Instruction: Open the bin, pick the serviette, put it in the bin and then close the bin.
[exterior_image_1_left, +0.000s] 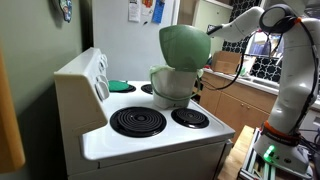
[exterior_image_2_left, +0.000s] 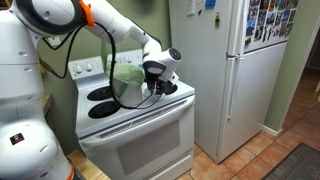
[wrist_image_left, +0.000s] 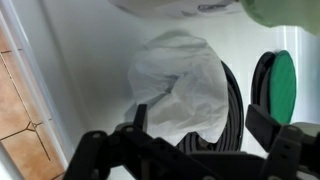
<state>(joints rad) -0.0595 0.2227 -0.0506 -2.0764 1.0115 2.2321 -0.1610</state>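
The bin (exterior_image_1_left: 172, 85) stands on the white stove between the burners, with its domed green lid (exterior_image_1_left: 185, 45) tipped up and open. It also shows in an exterior view (exterior_image_2_left: 128, 74) and at the top edge of the wrist view (wrist_image_left: 180, 6). The serviette (wrist_image_left: 180, 85), white and crumpled, lies on a black coil burner beside the bin. My gripper (wrist_image_left: 200, 122) hangs just above it, open and empty, with a finger on each side of its lower end. In an exterior view the gripper (exterior_image_2_left: 158, 74) is beside the bin, in plain view.
A flat green disc (wrist_image_left: 283, 85) lies on the stove top past the burner and shows in an exterior view (exterior_image_1_left: 120, 86). The stove's raised back panel (exterior_image_1_left: 85, 75) and a white fridge (exterior_image_2_left: 215, 70) stand close by. One front burner is bare.
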